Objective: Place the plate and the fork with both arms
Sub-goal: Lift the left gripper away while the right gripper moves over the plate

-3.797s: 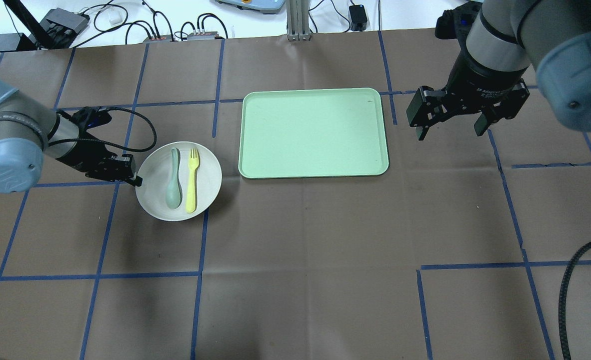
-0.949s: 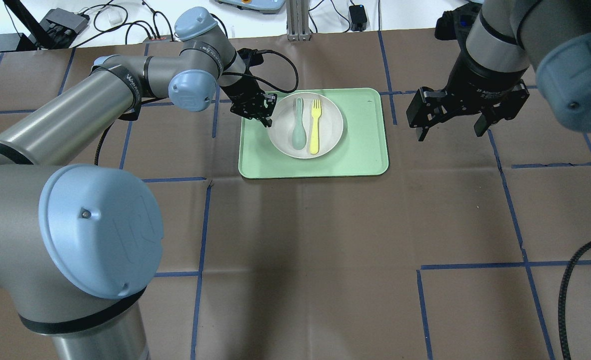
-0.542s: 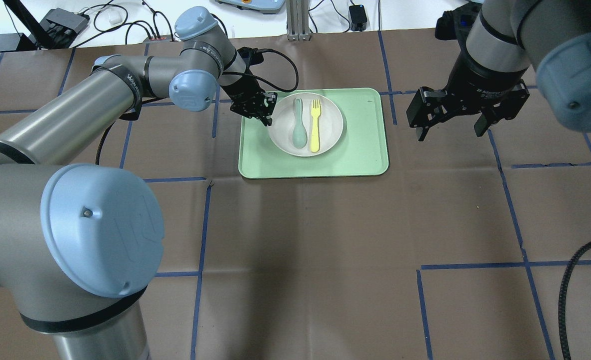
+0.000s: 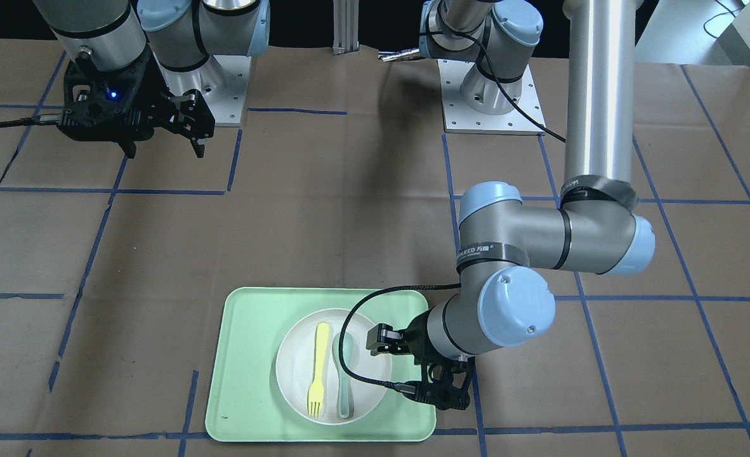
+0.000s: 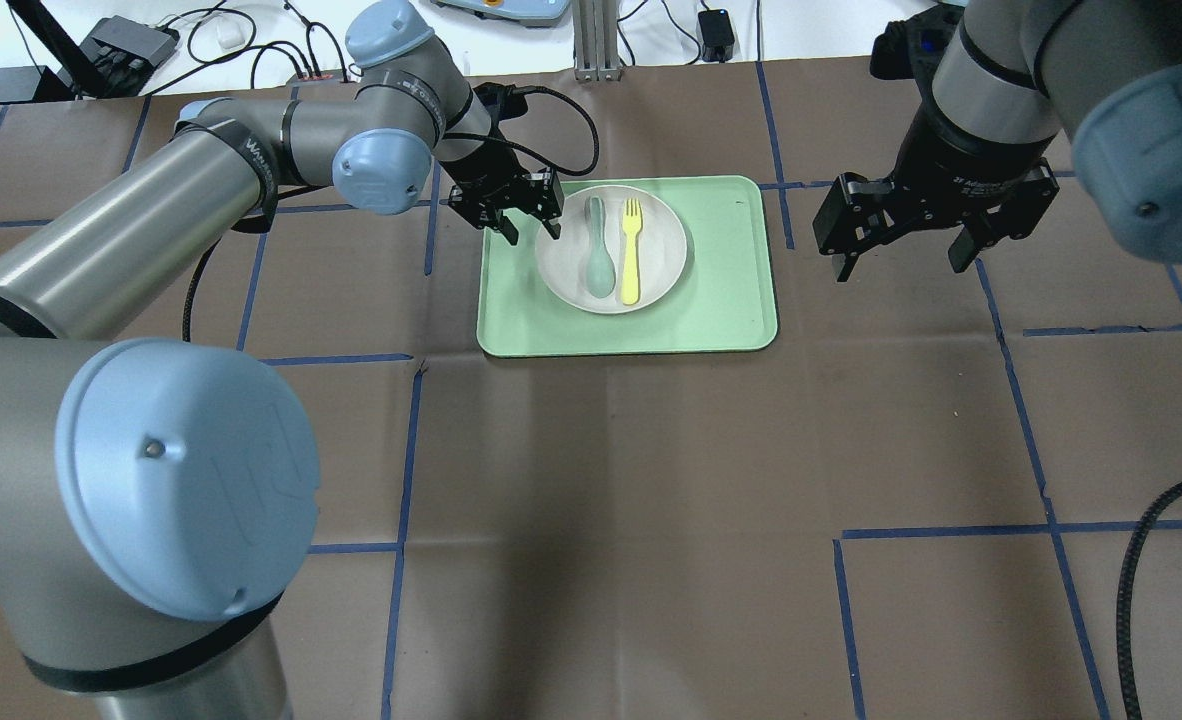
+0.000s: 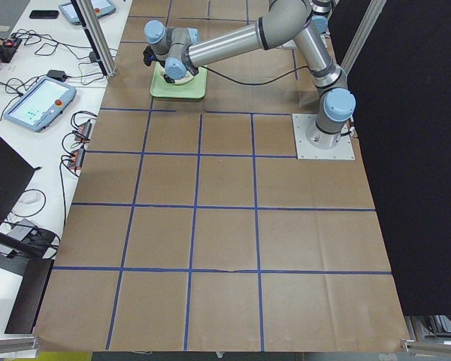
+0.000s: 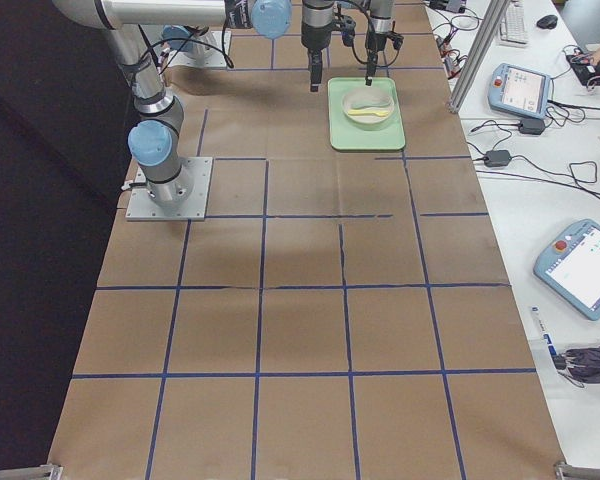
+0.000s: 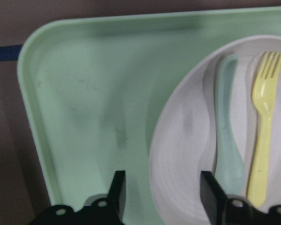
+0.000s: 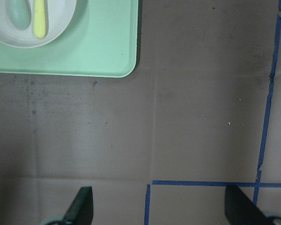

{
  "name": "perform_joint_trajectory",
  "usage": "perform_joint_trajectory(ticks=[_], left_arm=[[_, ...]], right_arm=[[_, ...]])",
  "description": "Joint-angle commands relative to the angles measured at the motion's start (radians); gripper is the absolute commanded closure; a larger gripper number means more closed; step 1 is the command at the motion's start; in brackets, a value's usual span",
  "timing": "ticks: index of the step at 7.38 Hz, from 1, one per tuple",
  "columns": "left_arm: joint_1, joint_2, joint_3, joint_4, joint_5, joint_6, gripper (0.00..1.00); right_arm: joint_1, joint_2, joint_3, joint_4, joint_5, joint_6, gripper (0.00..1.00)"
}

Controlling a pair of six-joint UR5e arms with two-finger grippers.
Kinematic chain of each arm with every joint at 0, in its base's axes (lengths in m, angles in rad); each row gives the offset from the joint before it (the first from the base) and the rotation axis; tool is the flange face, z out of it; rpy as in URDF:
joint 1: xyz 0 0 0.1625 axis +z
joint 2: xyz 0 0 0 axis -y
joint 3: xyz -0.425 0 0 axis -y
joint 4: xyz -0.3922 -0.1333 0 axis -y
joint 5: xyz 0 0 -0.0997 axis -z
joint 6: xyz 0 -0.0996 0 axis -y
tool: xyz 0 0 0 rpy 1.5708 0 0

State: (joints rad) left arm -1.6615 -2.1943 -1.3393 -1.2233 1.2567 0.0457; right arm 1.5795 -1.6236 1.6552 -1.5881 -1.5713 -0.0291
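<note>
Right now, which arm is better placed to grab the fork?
Probably left. The left fingers hang low at the plate, the right ones high beside the tray, though the fork lies on that side of the plate; the spoon lies between it and the left fingers.

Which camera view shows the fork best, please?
The left wrist view: the fork is close, tines distinct. Overhead and front views show it whole but small; the right wrist view only its handle; side views barely anything.
</note>
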Motion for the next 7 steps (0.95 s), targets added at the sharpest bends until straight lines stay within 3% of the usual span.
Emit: perform_joint_trajectory(ticks=[1,4,7], left_arm=[[0.009,0.208,-0.032,-0.185,0.140,0.000,0.01],[0.035,0.532,-0.180,-0.482,0.261,0.016,0.01],[0.088,0.723,-0.338,-0.509,0.268,0.017,0.01]], right_arm=[[0.004,0.007,-0.005,-0.007,0.000,-0.002,0.00],[0.007,0.030,-0.017,-0.047,0.004,0.011,0.00],[0.008,0.054,-0.020,-0.067,0.004,0.011,0.00]])
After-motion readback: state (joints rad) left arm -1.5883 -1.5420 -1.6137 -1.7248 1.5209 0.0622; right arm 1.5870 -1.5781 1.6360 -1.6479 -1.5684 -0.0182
